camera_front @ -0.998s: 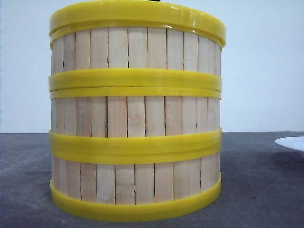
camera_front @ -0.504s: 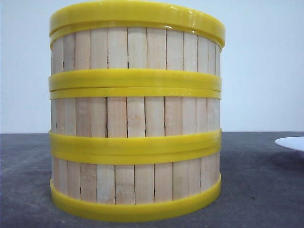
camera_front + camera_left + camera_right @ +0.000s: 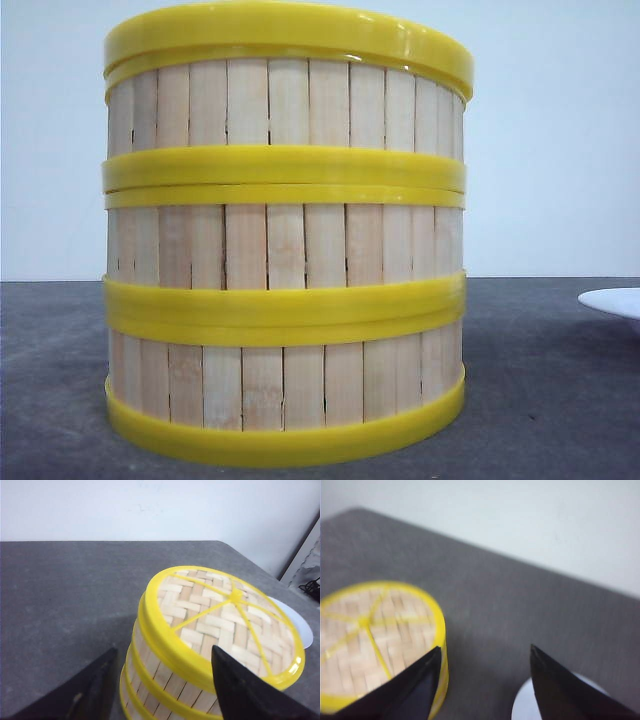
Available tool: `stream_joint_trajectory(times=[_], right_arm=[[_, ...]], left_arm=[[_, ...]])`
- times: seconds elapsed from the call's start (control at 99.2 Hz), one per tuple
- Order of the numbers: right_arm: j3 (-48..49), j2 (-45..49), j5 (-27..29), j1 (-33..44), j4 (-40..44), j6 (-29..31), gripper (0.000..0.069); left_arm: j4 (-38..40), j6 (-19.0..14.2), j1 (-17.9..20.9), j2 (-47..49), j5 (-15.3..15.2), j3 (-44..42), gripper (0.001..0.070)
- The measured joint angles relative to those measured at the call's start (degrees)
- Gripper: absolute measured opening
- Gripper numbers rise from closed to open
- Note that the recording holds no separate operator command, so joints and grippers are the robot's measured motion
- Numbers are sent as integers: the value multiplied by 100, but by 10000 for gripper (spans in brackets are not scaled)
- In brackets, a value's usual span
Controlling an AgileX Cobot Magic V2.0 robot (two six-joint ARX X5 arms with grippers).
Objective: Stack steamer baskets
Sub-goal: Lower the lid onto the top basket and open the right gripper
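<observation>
The steamer baskets [image 3: 285, 240] stand as a single three-tier column on the dark grey worktop [image 3: 540, 400], close to the front camera and filling most of its frame, their pale slatted walls banded by glossy yellow rims that sit flush one on another. The front view shows only the stack's side; what covers it appears in the wrist views alone, where a flat lid [image 3: 227, 625] of woven strips crossed by thin yellow spokes sits level on the top tier. A white plate [image 3: 615, 300] lies on the worktop to the right of the stack and apart from it; the front view catches just its edge, the left wrist view shows it peeping out behind the lid, and the right wrist view, which is blurred, shows part of it between the fingers. Neither arm appears in the front view. The left end effector [image 3: 160, 690] hangs above the stack's near edge with its two dark fingers spread wide and nothing between them but air. The right end effector [image 3: 485, 690] is likewise spread and holds nothing, hovering over the worktop between stack and plate.
</observation>
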State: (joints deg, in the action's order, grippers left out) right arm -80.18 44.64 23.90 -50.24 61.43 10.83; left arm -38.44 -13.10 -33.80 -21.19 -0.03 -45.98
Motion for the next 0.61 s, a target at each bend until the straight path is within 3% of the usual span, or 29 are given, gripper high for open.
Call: stream_joint_trajectory(times=[0.121,0.252,0.303,0.363,0.413,0.484,0.605], right_arm=[[688,-409,11,0,-52,315,344],[796,-579,33,0,-114,446,337],[796,-601,35,0,-127,461,278],[796,-601,33,0,-127,461,132],[796,-595,33,0,-127,463,67],[796,-588,33,0,-136,463,30],[796,-577,33,0,-168,463,13]], left_arm=[[-24,0,0,-2,0,13,351],[-24,0,0,0,0,13,346],[-24,2,0,0,0,13,300],[-26,0,0,0,0,13,158],[-26,0,0,0,0,13,82],[-26,0,0,0,-2,13,41],[-28,0,0,0,0,13,30]])
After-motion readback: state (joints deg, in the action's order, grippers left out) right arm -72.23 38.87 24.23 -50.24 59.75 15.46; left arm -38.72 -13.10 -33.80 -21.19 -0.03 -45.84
